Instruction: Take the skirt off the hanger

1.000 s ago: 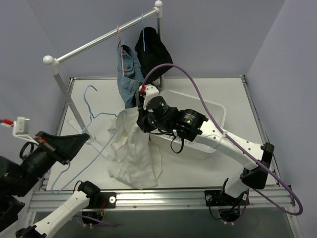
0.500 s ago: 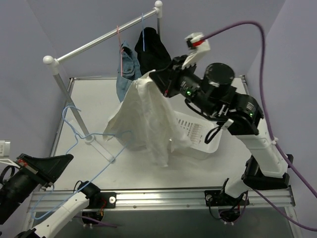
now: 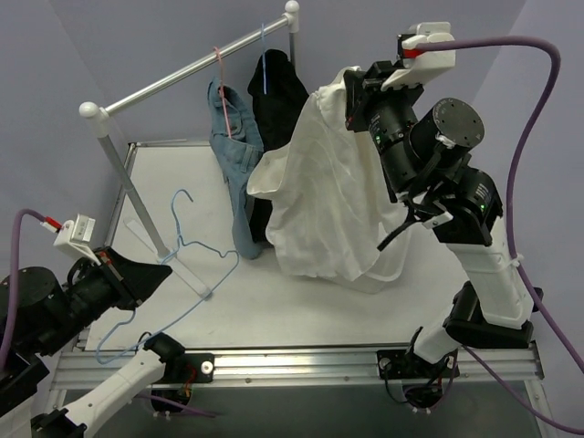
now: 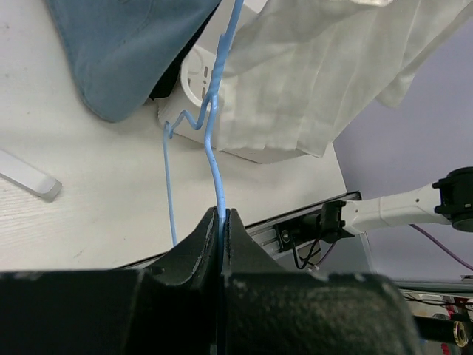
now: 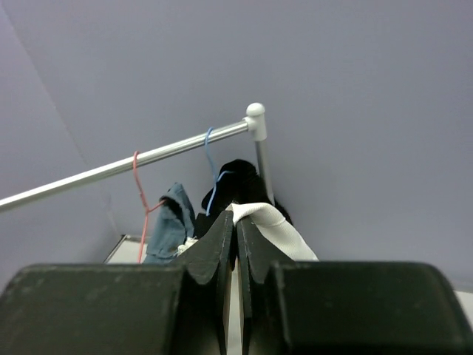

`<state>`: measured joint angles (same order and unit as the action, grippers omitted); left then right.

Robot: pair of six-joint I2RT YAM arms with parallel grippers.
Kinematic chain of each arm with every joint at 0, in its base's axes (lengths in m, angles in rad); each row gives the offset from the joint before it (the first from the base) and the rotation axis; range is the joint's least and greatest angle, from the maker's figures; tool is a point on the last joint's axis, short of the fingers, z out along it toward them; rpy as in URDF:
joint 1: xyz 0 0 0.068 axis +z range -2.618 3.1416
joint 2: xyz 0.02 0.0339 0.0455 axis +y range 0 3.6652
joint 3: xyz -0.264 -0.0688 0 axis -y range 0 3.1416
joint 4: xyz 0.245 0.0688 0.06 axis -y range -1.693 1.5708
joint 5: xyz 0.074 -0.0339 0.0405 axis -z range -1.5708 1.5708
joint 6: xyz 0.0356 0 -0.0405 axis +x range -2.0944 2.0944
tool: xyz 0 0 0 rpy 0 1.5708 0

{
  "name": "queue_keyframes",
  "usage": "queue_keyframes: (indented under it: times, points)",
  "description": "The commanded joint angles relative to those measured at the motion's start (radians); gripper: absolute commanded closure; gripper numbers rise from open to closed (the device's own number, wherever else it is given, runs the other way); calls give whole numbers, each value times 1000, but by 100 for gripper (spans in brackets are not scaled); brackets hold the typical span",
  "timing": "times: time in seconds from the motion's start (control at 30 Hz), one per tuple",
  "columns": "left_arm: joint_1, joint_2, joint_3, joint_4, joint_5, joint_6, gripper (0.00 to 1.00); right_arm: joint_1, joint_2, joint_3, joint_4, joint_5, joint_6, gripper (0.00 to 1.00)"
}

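Black skirt (image 3: 285, 96) at 12 o'clock looks light, floppy, so grab nr its hanger (image 3: 265, 73); L gripper (image 4: 222, 214) clamps a bare hanger (image 4: 216, 181), R gripper (image 5: 235, 222) pinches white garment (image 3: 319, 201).

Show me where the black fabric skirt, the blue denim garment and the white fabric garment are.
black fabric skirt (image 3: 285, 96), top external view, on its upper part just below the rail.
blue denim garment (image 3: 237, 169), top external view, on its middle.
white fabric garment (image 3: 324, 192), top external view, on its hanging middle.
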<state>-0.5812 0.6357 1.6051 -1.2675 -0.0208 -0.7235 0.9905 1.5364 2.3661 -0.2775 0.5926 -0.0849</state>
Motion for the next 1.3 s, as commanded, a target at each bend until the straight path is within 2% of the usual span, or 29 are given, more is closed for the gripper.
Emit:
queue_keyframes:
  times: [0.0, 0.13, 0.2, 0.33, 0.47, 0.73, 0.87, 0.93, 1.1, 1.17, 1.2, 1.23, 1.27]
  points:
    - [0, 9, -8, 34, 21, 26, 98, -13, -2, 41, 255, 69, -144, 100]
    - [1, 15, -7, 10, 13, 29, 98, -18, 24, 93, 311, 70, -196, 100]
    - [0, 18, -4, 3, 2, 36, 98, -23, 21, 64, 310, 87, -225, 100]
    - [1, 45, 10, 19, -36, 55, 98, -58, -53, -108, 288, 87, -167, 100]
    - [1, 102, 41, 39, -74, 81, 98, -75, -131, -307, 210, 62, -26, 100]
    - [1, 199, 104, 68, -177, 142, 98, -105, -288, -586, 118, 50, 152, 100]
    - [1, 245, 148, 123, -225, 162, 98, -162, -325, -728, 57, 58, 243, 100]
    - [1, 277, 170, 151, -244, 177, 98, -242, -315, -783, 22, 15, 334, 100]
    - [1, 369, 249, 206, -303, 206, 98, -426, -225, -829, -173, -134, 514, 100]
    - [0, 392, 266, 223, -335, 211, 98, -450, -191, -837, -247, -165, 542, 100]
    - [1, 412, 272, 227, -350, 211, 98, -458, -158, -835, -270, -203, 547, 95]
    - [0, 418, 273, 232, -366, 210, 98, -475, -141, -832, -291, -226, 547, 62]
    - [1, 424, 271, 246, -398, 208, 98, -480, -124, -823, -325, -246, 544, 47]
